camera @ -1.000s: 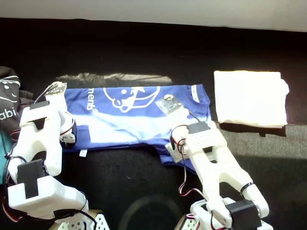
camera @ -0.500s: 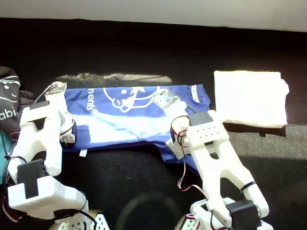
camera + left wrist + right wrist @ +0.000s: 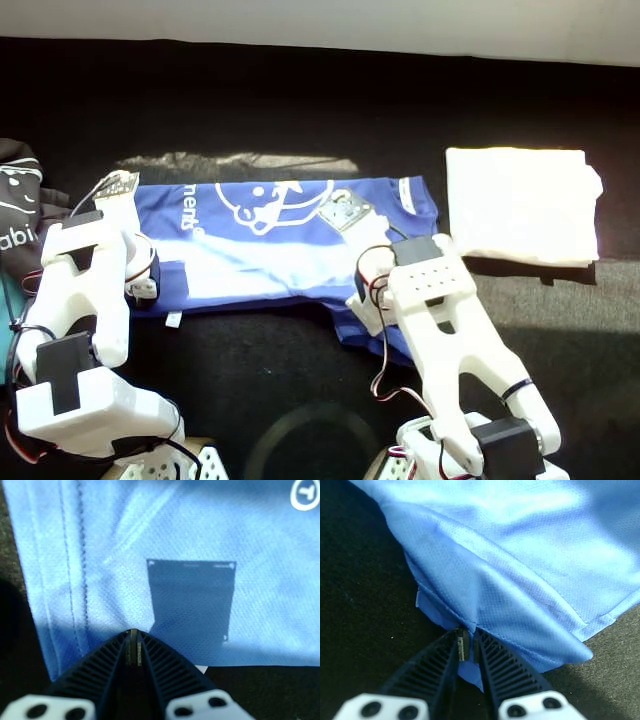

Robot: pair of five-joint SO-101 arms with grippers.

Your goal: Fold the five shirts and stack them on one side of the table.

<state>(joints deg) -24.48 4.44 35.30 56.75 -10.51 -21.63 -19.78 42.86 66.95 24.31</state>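
On the black tabletop (image 3: 300, 90), a blue shirt (image 3: 260, 250) lies spread between the two grippers, apparently held for its next fold. A folded white shirt (image 3: 520, 205), likely the start of the stack, sits well apart on the right gripper's outer side; unfolded dark shirts (image 3: 20, 195) wait outside the left. The left gripper (image 3: 132, 647) is pressed together on the shirt's near hem, while the right gripper (image 3: 466, 642) pinches a tented corner.
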